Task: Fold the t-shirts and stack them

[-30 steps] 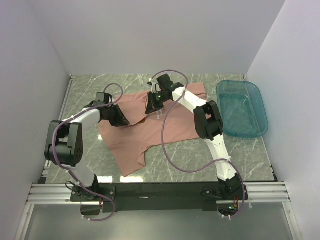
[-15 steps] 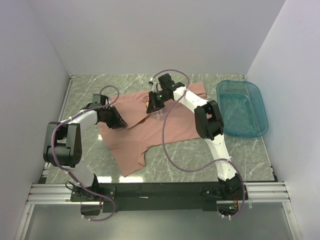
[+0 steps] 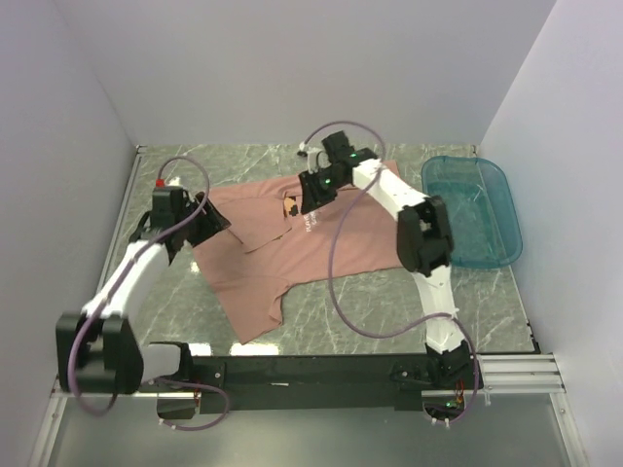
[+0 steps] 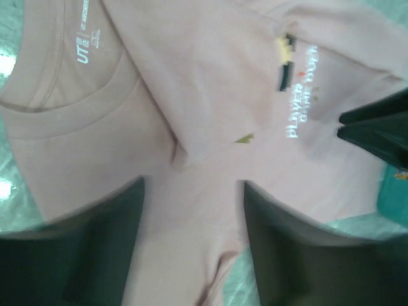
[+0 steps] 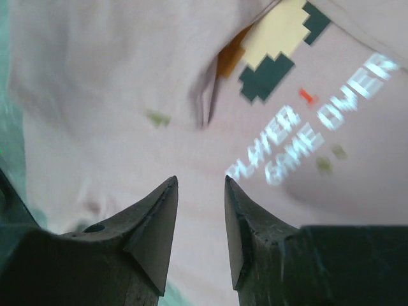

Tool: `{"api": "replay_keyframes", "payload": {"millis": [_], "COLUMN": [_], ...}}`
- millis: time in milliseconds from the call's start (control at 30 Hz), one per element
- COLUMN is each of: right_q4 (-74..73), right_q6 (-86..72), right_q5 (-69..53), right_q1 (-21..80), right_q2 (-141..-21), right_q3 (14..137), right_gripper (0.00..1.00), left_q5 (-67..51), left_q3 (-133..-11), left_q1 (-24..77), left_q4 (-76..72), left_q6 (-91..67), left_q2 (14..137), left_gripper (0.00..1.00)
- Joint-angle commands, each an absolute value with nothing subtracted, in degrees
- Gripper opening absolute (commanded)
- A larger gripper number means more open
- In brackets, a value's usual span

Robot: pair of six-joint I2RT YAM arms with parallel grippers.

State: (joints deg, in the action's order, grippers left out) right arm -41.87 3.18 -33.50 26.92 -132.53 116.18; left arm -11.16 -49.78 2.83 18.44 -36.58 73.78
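Note:
The dusty-pink t-shirt (image 3: 292, 248) lies partly folded across the middle of the table, its pixel-figure print (image 3: 294, 205) and white text facing up. My left gripper (image 3: 214, 220) hovers at the shirt's left edge, open, with nothing between its fingers. In the left wrist view the jaws (image 4: 193, 191) stand wide apart above the shirt (image 4: 210, 95), with the collar (image 4: 70, 95) at upper left. My right gripper (image 3: 311, 202) hangs over the print, open and empty. In the right wrist view its tips (image 5: 200, 185) sit just above the cloth, near the print (image 5: 280, 44).
A translucent teal tub (image 3: 472, 209) stands at the right of the table, beside the shirt's bottom hem. The right gripper's fingers (image 4: 376, 131) show at the right edge of the left wrist view. White walls close in the table on three sides.
Both grippers have opened and let go of the shirt. The left arm drew back to the left; the right gripper rose toward the back. The chest print now shows.

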Motion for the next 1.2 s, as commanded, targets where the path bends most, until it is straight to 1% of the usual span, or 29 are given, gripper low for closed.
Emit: {"api": "replay_keyframes", "payload": {"millis": [0, 33, 67, 100, 133, 167, 200, 233, 267, 300, 333, 400, 467, 533, 600, 633, 667, 733, 767, 867, 1000, 1167], "right_q4": [-43.95, -43.34, -41.94, -40.71, -39.13, -36.15, -34.64, -32.98, -32.35, -33.65, -35.58, -42.17, -45.86, -44.04, -41.05, -40.17, -37.03, -34.20, -32.88, -30.59, -28.92, -26.20], "right_q6": [16.94, 21.92, 25.10, 28.18, 34.74, 38.28, 41.63, 46.62, 49.80, 53.58, 61.70, 67.47, 72.85, 71.56, 70.32, 68.66, 67.16, 64.87, 64.95, 63.72, 61.09, 54.41], "right_q5": [-36.81, -37.96, -41.01, -42.35, -44.19, -49.26, -51.05, -53.33, -57.44, -59.13, -60.02, -58.12, -55.12, -49.77, -45.29, -39.09, -35.89, -29.03, -24.83, -21.02, -17.59, -16.35], "right_q1": [24.44, 24.26, 24.17, 24.08, 24.17, 24.26, 24.26, 24.08, 24.17, 24.34, 24.78, 26.88, 32.68, 37.15, 44.62, 47.17, 52.33, 56.67, 60.43, 64.59, 71.43, 75.49], "right_q2": [-116.83, -110.80, -107.26, -103.49, -95.62, -91.54, -87.67, -84.15, -78.63, -76.49, -74.20, -73.65, -73.83, -73.92, -75.14, -77.76, -79.35, -84.60, -86.47, -92.89, -100.18, -107.74], "right_q3": [110.44, 107.43, 104.01, 95.97, 91.45, 86.80, 78.40, 74.22, 70.35, 65.18, 63.47, 61.71, 61.35, 59.95, 60.03, 60.55, 61.08, 63.19, 65.28, 68.81, 75.21, 79.89], "right_gripper": [0.43, 0.43, 0.43, 0.45, 0.46, 0.55, 0.63, 0.72, 0.87, 0.91, 0.93, 0.93, 0.92, 0.91, 0.88, 0.86, 0.83, 0.79, 0.76, 0.71, 0.68, 0.65], "left_q5": [-9.84, -10.02, -10.80, -11.59, -12.73, -13.61, -13.62, -13.71, -14.06, -14.32, -14.41, -15.02, -14.50, -12.14, -10.03, -7.93, -6.78, -5.98, -3.98, -0.18, 5.69, 9.40], "left_q3": [-45.89, -44.57, -44.13, -44.03, -44.21, -44.47, -44.73, -44.91, -44.74, -44.74, -44.74, -45.00, -44.74, -43.95, -42.98, -41.50, -40.70, -40.25, -40.69, -40.96, -40.78, -41.22], "left_q1": [2.81, 2.73, 2.64, 2.46, 2.29, 2.29, 2.20, 2.28, 2.29, 2.29, 2.29, 2.29, 2.29, 2.29, 2.29, 2.29, 2.37, 2.46, 2.46, 2.55, 2.64, 2.64], "left_q4": [12.58, 12.22, 12.30, 12.65, 13.70, 14.75, 15.55, 15.90, 16.43, 16.61, 16.79, 17.31, 17.84, 18.54, 19.16, 19.42, 19.60, 19.95, 20.56, 21.53, 22.06, 23.03], "left_q6": [-36.82, -37.44, -37.62, -37.53, -36.57, -35.95, -35.43, -33.68, -32.62, -31.74, -30.08, -27.78, -25.15, -23.04, -22.15, -21.97, -22.15, -22.68, -22.59, -23.11, -23.90, -24.70], "left_q2": [61.48, 59.78, 58.29, 57.23, 55.65, 55.03, 53.45, 52.31, 51.08, 49.67, 47.14, 44.75, 41.67, 38.86, 35.97, 34.99, 34.02, 31.38, 30.68, 27.87, 25.66, 24.96], "left_gripper": [0.72, 0.79, 0.84, 0.85, 0.86, 0.86, 0.86, 0.85, 0.85, 0.85, 0.85, 0.85, 0.85, 0.85, 0.85, 0.85, 0.85, 0.85, 0.84, 0.84, 0.84, 0.84]}}
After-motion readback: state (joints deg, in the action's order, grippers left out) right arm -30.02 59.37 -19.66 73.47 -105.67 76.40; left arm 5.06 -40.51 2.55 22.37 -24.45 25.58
